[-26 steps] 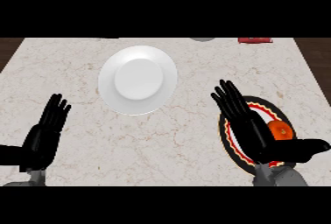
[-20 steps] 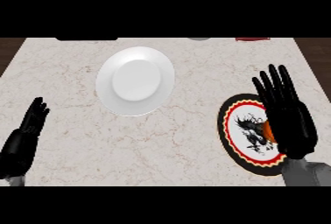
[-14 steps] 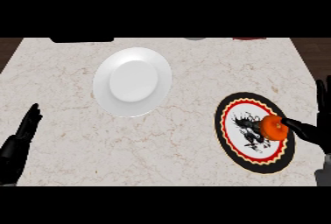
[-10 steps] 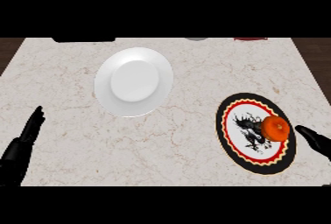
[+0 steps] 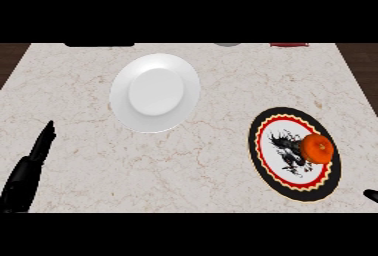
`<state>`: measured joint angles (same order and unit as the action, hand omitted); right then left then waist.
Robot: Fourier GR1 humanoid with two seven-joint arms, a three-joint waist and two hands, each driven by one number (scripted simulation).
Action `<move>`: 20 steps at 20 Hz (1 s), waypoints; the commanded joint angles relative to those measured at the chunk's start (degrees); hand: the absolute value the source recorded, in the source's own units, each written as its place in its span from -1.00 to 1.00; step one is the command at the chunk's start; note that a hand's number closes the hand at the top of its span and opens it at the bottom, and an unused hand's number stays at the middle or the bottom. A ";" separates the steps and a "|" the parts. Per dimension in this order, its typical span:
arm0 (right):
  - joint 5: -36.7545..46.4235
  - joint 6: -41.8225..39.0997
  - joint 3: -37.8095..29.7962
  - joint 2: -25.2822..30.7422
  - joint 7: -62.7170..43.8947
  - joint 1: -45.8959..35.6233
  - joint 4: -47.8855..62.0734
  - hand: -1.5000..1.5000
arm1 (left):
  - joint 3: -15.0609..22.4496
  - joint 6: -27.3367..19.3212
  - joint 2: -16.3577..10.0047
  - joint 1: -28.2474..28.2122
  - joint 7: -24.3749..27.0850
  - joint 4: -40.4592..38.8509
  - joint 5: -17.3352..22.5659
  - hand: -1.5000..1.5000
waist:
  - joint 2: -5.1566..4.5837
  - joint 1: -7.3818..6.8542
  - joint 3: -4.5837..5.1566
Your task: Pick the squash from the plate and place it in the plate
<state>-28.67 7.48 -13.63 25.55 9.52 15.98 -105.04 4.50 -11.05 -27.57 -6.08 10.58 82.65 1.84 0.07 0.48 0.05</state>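
From the head view, looking steeply down, the squash [image 5: 317,148] sits on the right half of the patterned plate [image 5: 263,131], close to its rim and touching nothing but the plate. It is a small, rounded, glossy orange thing with a darker dimple on its face, a shape I judge could roll if nudged from the side. The patterned plate is flat and oval-looking from here, with a black outer band, a red zigzag ring and a pale centre carrying a dark inked figure. It lies at the right of the counter [image 5: 88,145], which is pale marble with fine brownish veins. The white plate [image 5: 122,107] lies well apart, up and to the left, smooth and plain with a shallow raised centre. It holds nothing, so I take it as the place the squash is meant to go. My left hand [image 5: 26,175] shows at the lower left edge, seen edge-on, black, straight and relaxed, holding nothing and resting away from both plates. Of my right hand [image 5: 371,195] only a dark sliver shows at the lower right edge, just right of the patterned plate and nearest the squash, so I cannot tell how it is set.
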 commanded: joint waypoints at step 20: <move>13.04 -19.70 9.87 21.33 -28.89 -13.28 13.18 -1.00 | -0.48 0.85 3.60 4.71 -4.44 -0.67 -4.44 0.00 | -0.19 -0.73 -0.04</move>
<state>-18.05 -8.85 -6.28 45.51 -16.48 5.53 -93.59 3.51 -9.53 -25.66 -3.95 7.45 83.86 -1.09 -0.10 -0.49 -0.01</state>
